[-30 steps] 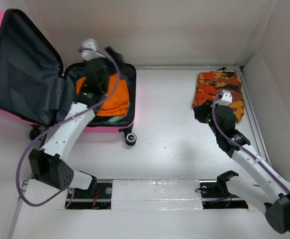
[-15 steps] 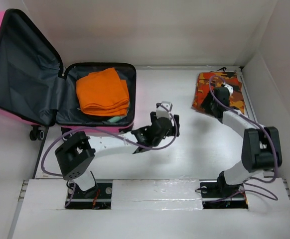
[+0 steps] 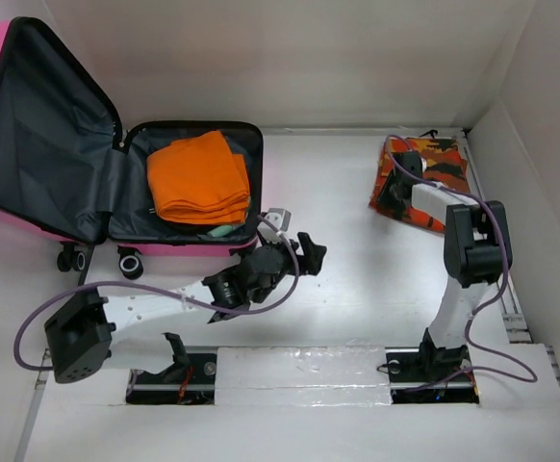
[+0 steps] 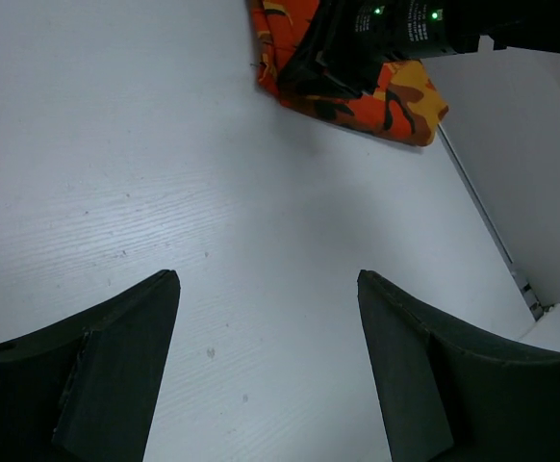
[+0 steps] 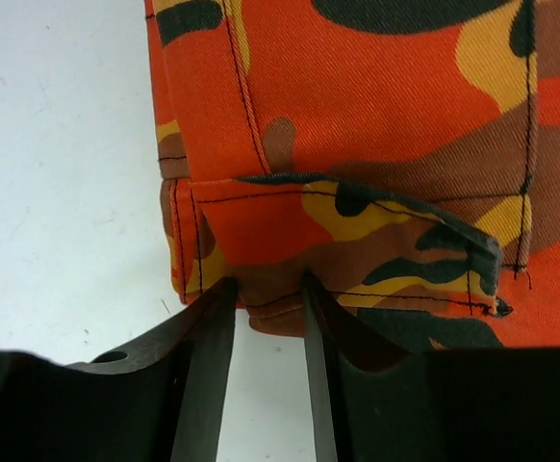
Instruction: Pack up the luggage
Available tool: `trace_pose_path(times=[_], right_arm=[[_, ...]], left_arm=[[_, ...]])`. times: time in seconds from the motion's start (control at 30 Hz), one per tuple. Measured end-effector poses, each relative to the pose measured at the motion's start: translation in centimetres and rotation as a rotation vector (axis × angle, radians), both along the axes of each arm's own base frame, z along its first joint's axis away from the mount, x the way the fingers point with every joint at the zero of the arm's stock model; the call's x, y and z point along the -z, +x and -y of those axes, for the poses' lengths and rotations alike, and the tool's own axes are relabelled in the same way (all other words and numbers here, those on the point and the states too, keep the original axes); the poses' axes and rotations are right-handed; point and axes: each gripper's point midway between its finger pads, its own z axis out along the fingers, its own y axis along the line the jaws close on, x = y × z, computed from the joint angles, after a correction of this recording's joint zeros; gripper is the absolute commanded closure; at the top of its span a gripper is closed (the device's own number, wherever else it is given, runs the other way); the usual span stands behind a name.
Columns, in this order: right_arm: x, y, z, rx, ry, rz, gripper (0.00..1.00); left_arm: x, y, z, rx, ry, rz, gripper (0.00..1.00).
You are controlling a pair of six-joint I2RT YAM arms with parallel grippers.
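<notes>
The luggage point(image 3: 30, 144), hot pink with a grey lining, lies open at the far left, its lid propped up. A folded orange cloth point(image 3: 198, 178) rests in its lower half. A folded orange camouflage garment point(image 3: 444, 159) lies at the far right, also seen in the left wrist view point(image 4: 395, 91). My right gripper point(image 3: 400, 178) sits at that garment's left edge. In the right wrist view it point(image 5: 267, 279) is part open at the hem of the garment point(image 5: 357, 115). My left gripper point(image 3: 307, 248) hovers open over bare table point(image 4: 266, 279), right of the suitcase, holding nothing.
White walls close in the table at the back and right. A pale green item point(image 3: 220, 231) peeks from under the orange cloth. The suitcase's black wheels point(image 3: 129, 260) stand near the left arm. A raised white ledge point(image 3: 299, 371) runs along the near edge by the arm bases.
The left arm has drawn out of the suitcase, leaving the orange cloth inside, and swung to mid-table. The right gripper has reached the camouflage garment's left edge and sits part open at its hem.
</notes>
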Motion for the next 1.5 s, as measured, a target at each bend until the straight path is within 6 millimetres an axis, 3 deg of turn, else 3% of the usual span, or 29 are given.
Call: trace_pose_path(times=[0.2, 0.23, 0.37, 0.5, 0.7, 0.83, 1.0, 1.13, 1.2, 1.27, 1.33, 1.4, 1.43, 1.5], right_arm=[[-0.2, 1.1, -0.6, -0.028, -0.021, -0.053, 0.54], [-0.2, 1.1, -0.9, -0.040, -0.030, -0.064, 0.56], [0.0, 0.9, -1.7, -0.091, -0.081, -0.116, 0.81], [0.0, 0.8, -2.9, -0.145, -0.103, -0.146, 1.00], [0.1, 0.3, -5.6, -0.232, -0.078, -0.161, 1.00], [0.1, -0.2, -9.8, -0.324, -0.013, -0.147, 1.00], [-0.4, -2.2, -19.0, -0.501, 0.153, -0.130, 1.00], [-3.3, -2.7, -24.8, -0.608, 0.248, -0.063, 0.98], [-5.5, -2.3, -25.8, -0.624, 0.279, -0.004, 0.84], [-8.1, -1.8, -25.1, -0.610, 0.291, 0.055, 0.75], [-11.0, -1.2, -22.3, -0.549, 0.265, 0.131, 0.61], [-14.2, -0.9, -17.7, -0.443, 0.204, 0.212, 0.53], [-15.6, -0.8, -14.7, -0.364, 0.159, 0.257, 0.42], [-17.6, -1.7, -8.4, -0.205, 0.079, 0.321, 0.38]], left_arm=[[-1.5, -0.9, -2.3, -0.008, -0.050, 0.038, 0.30], [-2.0, -0.9, -2.5, -0.011, -0.062, 0.048, 0.30], [-3.3, -0.9, -3.2, -0.025, -0.092, 0.081, 0.30], [-2.9, -1.0, -4.0, -0.035, -0.085, 0.088, 0.31], [-3.0, -1.3, -4.8, -0.043, -0.093, 0.096, 0.31], [-3.2, -1.2, -4.9, -0.050, -0.099, 0.101, 0.31], [-3.1, -1.1, -5.0, -0.058, -0.093, 0.101, 0.31], [-2.2, -0.7, -5.0, -0.084, -0.077, 0.086, 0.34], [-1.4, -0.4, -5.0, -0.106, -0.069, 0.063, 0.36], [-0.2, -0.3, -4.7, -0.113, -0.045, 0.036, 0.36], [0.6, -0.2, -3.9, -0.110, -0.017, 0.012, 0.36], [1.0, -0.3, -2.2, -0.098, 0.019, -0.003, 0.36], [1.0, -0.4, -1.1, -0.088, 0.033, -0.009, 0.36], [0.8, -0.6, 1.1, -0.058, 0.042, -0.014, 0.36]])
